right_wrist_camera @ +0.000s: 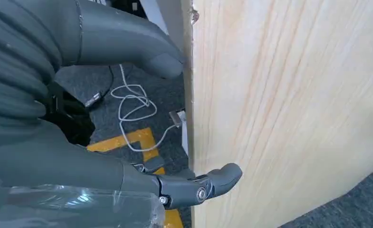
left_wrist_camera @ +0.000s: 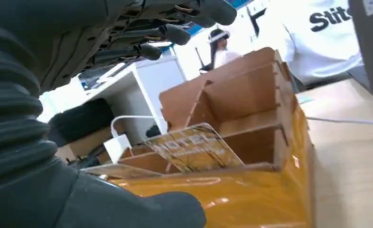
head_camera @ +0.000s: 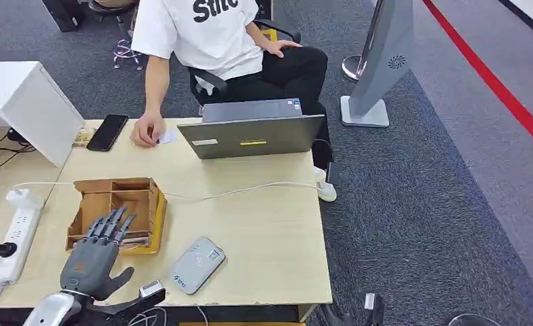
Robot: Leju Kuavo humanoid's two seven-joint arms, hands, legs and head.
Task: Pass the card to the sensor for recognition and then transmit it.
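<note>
A wooden divided box (head_camera: 117, 200) stands on the table's left part, with cards (left_wrist_camera: 194, 146) leaning in its near compartment. My left hand (head_camera: 95, 257) hovers over the box's near edge with fingers spread, holding nothing; its fingers (left_wrist_camera: 165, 33) reach above the cards without touching them. The grey card sensor (head_camera: 197, 264) lies flat to the right of the box, near the table's front edge. My right hand (right_wrist_camera: 103, 109) hangs beside the table's edge (right_wrist_camera: 194, 118), thumb and fingers apart and empty.
A person sits across the table with a hand (head_camera: 144, 133) on a small white card (head_camera: 167, 136). A laptop (head_camera: 253, 132), a black phone (head_camera: 107, 132), a white cabinet (head_camera: 26, 105), a power strip (head_camera: 15, 238) and a white cable (head_camera: 250, 189) also sit on the table.
</note>
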